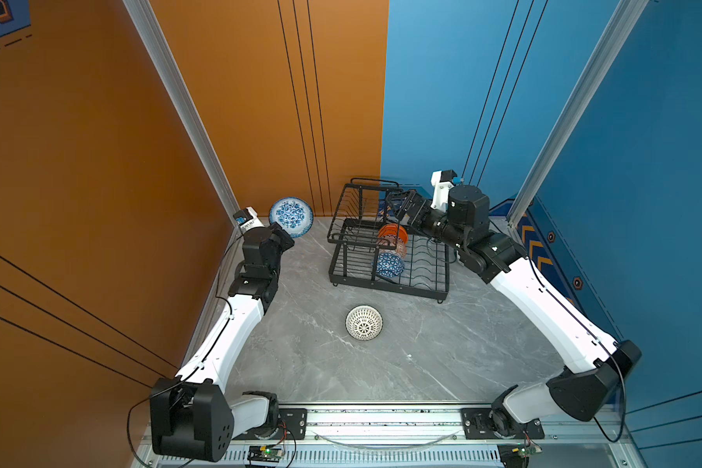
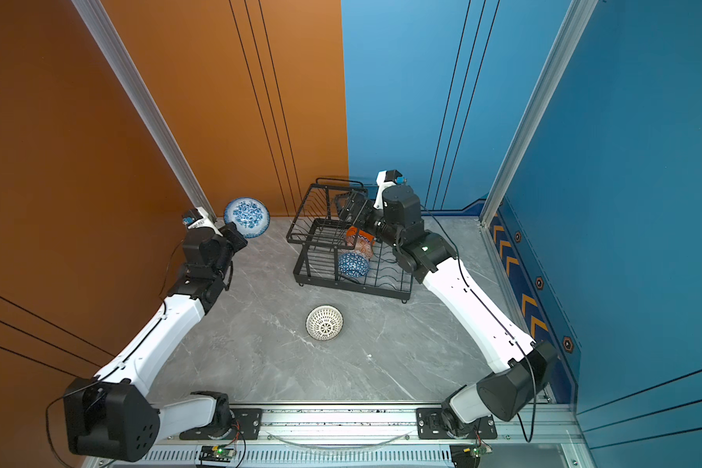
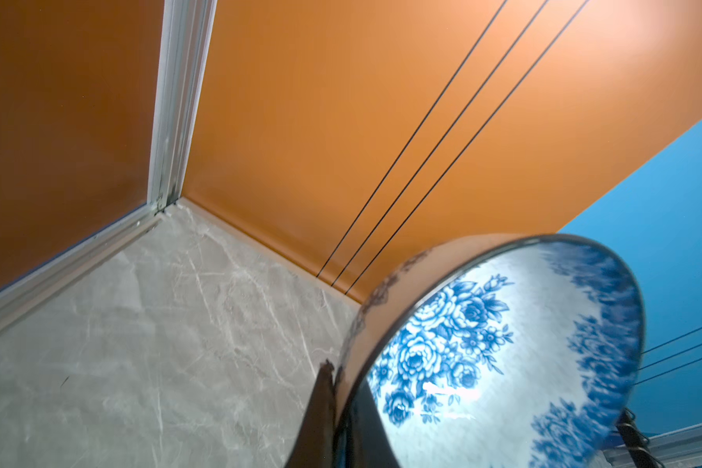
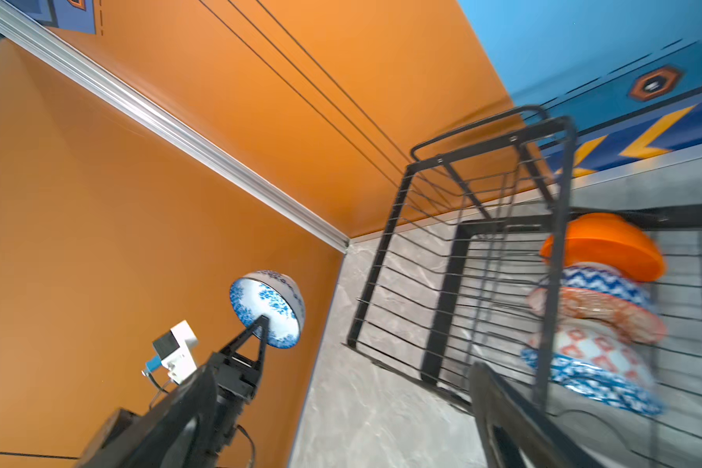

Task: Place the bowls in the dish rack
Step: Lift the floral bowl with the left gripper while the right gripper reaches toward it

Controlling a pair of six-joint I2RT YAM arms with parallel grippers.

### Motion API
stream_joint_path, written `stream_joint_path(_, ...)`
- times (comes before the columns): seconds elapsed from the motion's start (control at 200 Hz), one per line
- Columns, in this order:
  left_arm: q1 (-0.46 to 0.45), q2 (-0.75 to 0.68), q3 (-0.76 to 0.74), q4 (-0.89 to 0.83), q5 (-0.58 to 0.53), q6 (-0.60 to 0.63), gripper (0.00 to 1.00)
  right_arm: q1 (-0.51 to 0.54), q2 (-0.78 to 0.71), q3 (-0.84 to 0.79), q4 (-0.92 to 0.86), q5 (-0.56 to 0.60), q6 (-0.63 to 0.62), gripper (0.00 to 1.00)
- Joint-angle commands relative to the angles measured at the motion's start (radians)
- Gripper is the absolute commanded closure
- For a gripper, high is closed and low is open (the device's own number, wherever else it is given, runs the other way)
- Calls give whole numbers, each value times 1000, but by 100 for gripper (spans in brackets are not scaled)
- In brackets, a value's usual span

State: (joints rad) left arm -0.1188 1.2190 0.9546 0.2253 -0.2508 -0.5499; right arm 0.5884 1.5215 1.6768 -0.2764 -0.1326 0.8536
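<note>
Roughly halfway, we judge: three bowls stand in the dish rack (image 1: 386, 287), namely the plain orange bowl (image 1: 392, 233), the orange-white patterned bowl (image 1: 398, 247) and the blue triangle bowl (image 1: 389, 264). Two wait outside. The floral bowl (image 1: 291, 216) hangs at the rack's ten o'clock, the left gripper (image 4: 261, 324) clamped on its rim. The dotted bowl (image 1: 364, 322) sits on the table (image 1: 422, 356) at six o'clock. Our right gripper (image 1: 400, 206) hovers over the upper basket, fingers apart, empty. We count five bowls, one rack.

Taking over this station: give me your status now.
Left jaws shut on floral bowl rim, held off table. Right jaws open, empty, above dish rack. Other bowls racked; dotted bowl on table. Nothing blocking.
</note>
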Motion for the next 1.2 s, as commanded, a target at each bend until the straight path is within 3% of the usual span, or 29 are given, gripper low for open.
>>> stream_joint_path(0.0,-38,-35,-53,256,-138,122,100,49,79,109,29,-41,86,4)
stream_joint_path(0.245,-128,-9,-104,463,-258,295,100,139,244,288,106,-112,208,11)
stream_joint_path(0.49,-285,34,-101,644,-364,584,100,179,386,457,122,-154,288,15)
stream_joint_path(0.806,-378,57,-115,770,-422,777,100,183,408,451,159,-147,336,23)
stream_joint_path(1.191,-459,94,-138,906,-459,946,100,177,443,482,184,-147,390,50)
